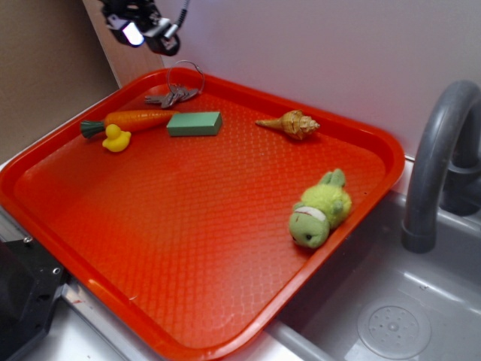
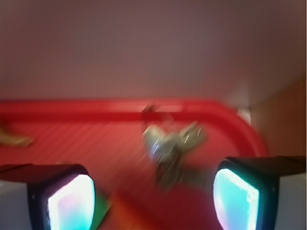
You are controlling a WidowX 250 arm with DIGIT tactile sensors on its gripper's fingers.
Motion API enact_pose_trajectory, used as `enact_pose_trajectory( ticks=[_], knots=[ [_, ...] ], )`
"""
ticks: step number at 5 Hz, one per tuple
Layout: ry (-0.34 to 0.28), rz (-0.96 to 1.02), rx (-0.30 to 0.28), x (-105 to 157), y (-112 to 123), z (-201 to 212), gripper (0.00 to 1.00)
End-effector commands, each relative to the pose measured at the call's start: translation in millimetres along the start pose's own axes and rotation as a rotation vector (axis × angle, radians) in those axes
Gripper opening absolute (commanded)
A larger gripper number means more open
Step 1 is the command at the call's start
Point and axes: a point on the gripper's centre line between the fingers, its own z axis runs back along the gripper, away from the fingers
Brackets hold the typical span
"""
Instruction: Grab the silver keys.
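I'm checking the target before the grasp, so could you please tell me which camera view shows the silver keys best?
The exterior view: the silver keys lie sharp at the tray's far edge, ring and blades distinct, beside the green block. The wrist view shows the keys only as a motion-blurred smear ahead of the open gripper.

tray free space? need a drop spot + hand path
Free: the tray middle and near-left, bordered by the duck, green block and plush frog. Also a gap between block and shell. Crowded: the far corner, holding the silver keys, carrot, duck and block, with the open gripper above.
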Motion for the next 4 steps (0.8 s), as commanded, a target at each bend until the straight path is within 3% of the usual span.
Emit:
enact_pose_trajectory(
  ticks=[1, 2, 3, 4],
  knots=[
    [0.077, -0.106, 0.056, 22.1, 4.0, -39.3, 1.00],
    [0.065, -0.107, 0.018, 18.0, -1.9, -38.6, 0.00],
    [0.063, -0.106, 0.008, 17.3, -3.9, -35.7, 0.00],
    [0.030, -0.093, -0.036, 21.9, -7.8, -15.5, 0.00]
  ],
)
